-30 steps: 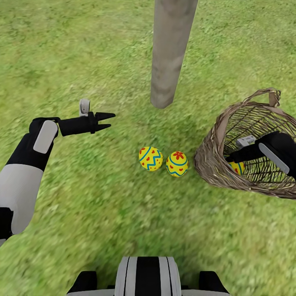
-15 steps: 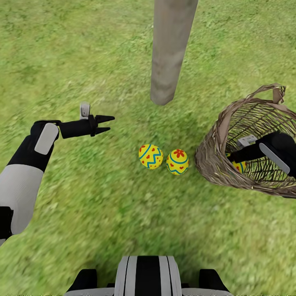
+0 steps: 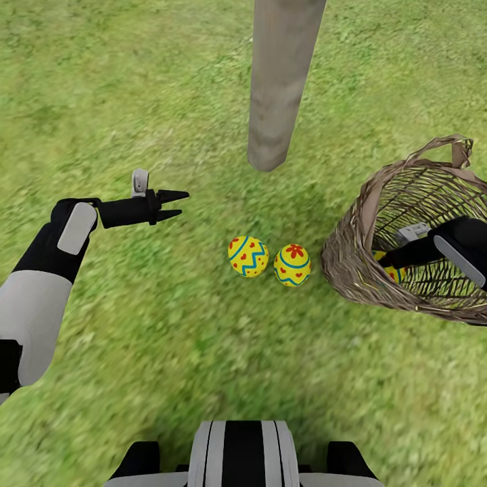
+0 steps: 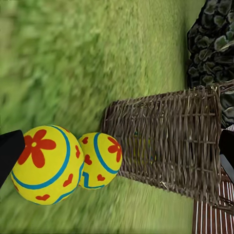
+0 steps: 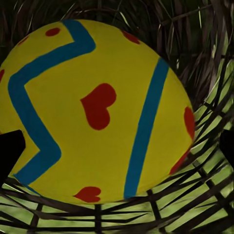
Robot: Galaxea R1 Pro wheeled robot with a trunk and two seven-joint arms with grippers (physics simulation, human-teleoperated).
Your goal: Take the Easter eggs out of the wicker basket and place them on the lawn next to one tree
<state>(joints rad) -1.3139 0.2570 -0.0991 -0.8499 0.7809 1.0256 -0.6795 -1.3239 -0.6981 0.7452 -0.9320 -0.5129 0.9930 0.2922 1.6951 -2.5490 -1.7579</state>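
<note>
You had the right gripper (image 3: 387,259) down inside the wicker basket (image 3: 352,270), fingertips spread either side of the last egg (image 5: 97,112), not clamped yet. Two eggs (image 3: 248,257) lay on the lawn (image 3: 135,352) at 6 o'clock from the tree (image 3: 277,101). Left gripper (image 3: 177,204) hung parted, empty. I'd say centre on the egg's widest pt, close gently, lift straight up w/o snagging wicker.

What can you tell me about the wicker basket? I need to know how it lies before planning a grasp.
The basket is brown open-woven wicker, bucket-shaped, with a small loop handle at the rim. It stands upright on the lawn, right of the trunk and two eggs. The right gripper reaches inside, where one yellow egg rests against the weave.
</note>
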